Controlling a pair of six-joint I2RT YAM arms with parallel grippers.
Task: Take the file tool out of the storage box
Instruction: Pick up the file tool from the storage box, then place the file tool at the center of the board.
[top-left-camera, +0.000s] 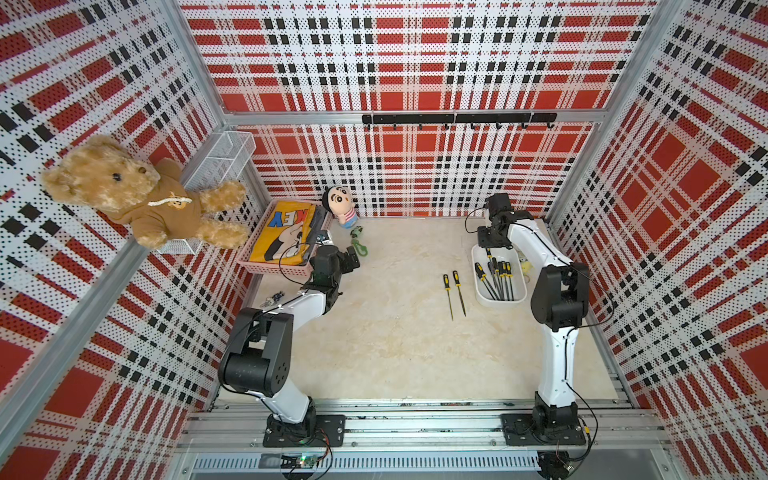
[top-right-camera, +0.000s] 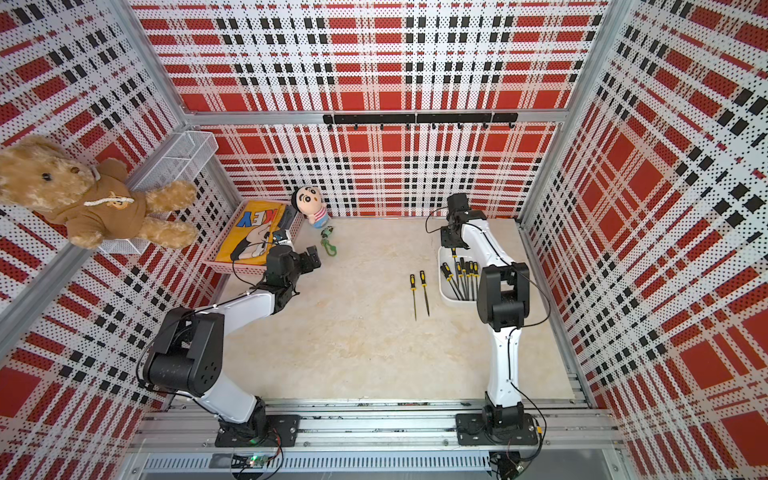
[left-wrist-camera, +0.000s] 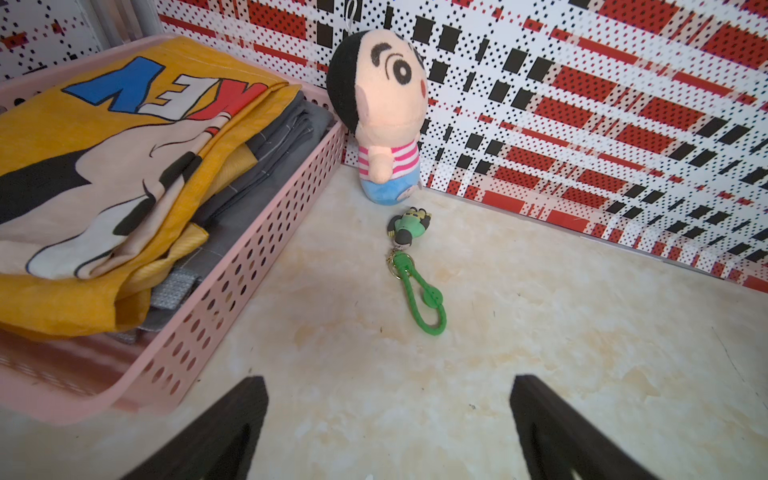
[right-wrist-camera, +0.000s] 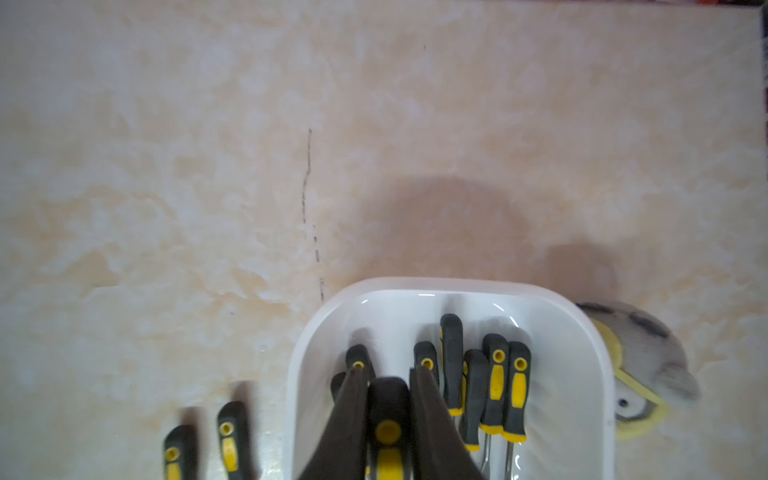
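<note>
The white storage box sits at the table's right side with several black-and-yellow file tools lying in it. My right gripper hangs over the box's far end, shut on the handle of one file tool, which points down into the box. Two more file tools lie on the table just left of the box. My left gripper is open and empty, far off near the pink basket.
A pink perforated basket with folded cloth stands at the back left. A plush doll and a green keychain lie beside it. A grey-yellow soft toy rests against the box's outer side. A teddy bear hangs on the left wall.
</note>
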